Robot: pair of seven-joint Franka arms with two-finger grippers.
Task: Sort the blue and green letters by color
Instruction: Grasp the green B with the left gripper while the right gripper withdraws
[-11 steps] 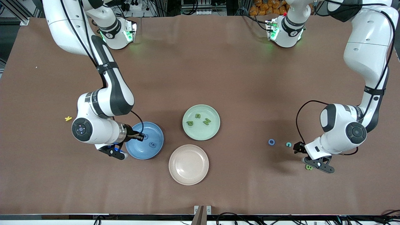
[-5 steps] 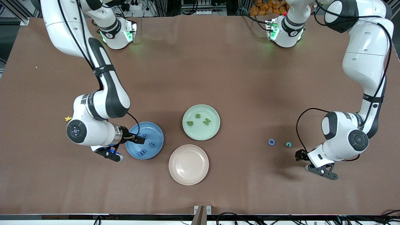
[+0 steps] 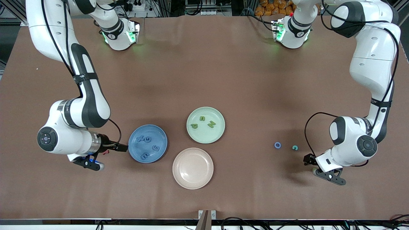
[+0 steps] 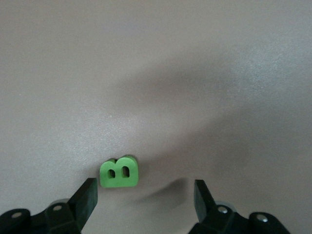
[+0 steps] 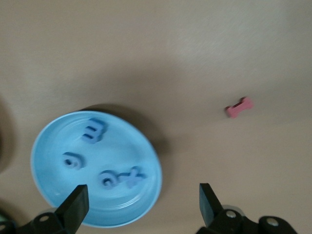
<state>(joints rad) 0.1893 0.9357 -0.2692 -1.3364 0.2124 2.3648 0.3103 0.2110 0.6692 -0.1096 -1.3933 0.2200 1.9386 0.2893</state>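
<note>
Hovering left pincer (image 4: pixel 141 200), green B (image 4: pixel 119 173)

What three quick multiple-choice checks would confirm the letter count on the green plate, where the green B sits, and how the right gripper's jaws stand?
1. Green letters on the green plate: A one; B three; C five.
2. The green B is: A on the green plate; B on the table under the left gripper; C stacked on another letter.
3. The right gripper has its jaws: A open and empty; B shut on a letter; C shut on a plate rim.
Key: 1 B, a P, an S and a Z lie there; 2 B, the left wrist view shows it on bare table; 3 A, the jaws stand apart with nothing gripped.
</note>
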